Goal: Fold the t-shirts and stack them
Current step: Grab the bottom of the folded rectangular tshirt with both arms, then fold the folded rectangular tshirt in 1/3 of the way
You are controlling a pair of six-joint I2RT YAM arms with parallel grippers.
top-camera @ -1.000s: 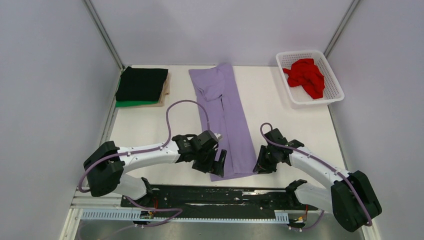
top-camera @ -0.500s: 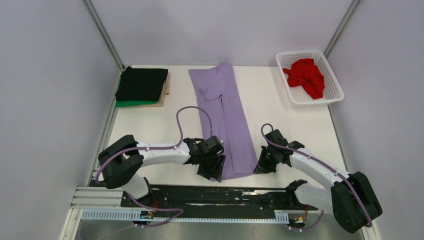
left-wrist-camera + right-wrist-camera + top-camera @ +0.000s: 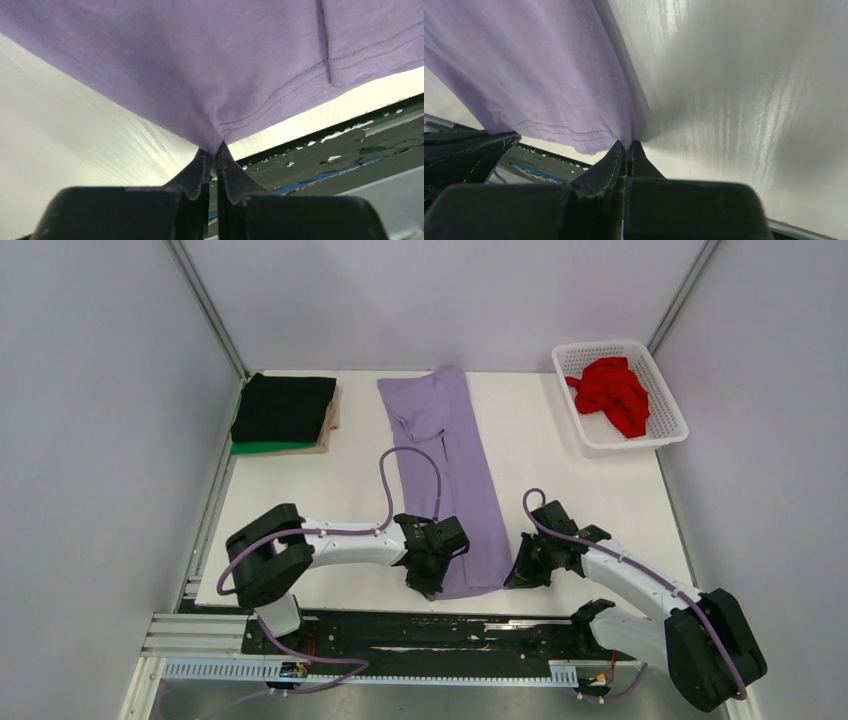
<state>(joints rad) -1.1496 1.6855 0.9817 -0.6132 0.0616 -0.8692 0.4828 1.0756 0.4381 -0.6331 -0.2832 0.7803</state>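
**Lavender t-shirt (image 3: 450, 455) pinched at both near corners**

The lavender t-shirt lies as a long, narrow strip down the middle of the white tabletop (image 3: 570, 480), with its hem at the end nearest the arms. The left claw (image 3: 212, 152) is closed on the hem's near-left corner, and the cloth is drawn into a peak between its fingers. The right claw (image 3: 628, 145) is clamped tight on the near-right corner. At the far left, the folded black t-shirt (image 3: 285, 405) sits atop the green t-shirt (image 3: 268, 448). The red t-shirt (image 3: 612, 392) lies crumpled in the white latticed basket (image 3: 668, 408) at the far right.
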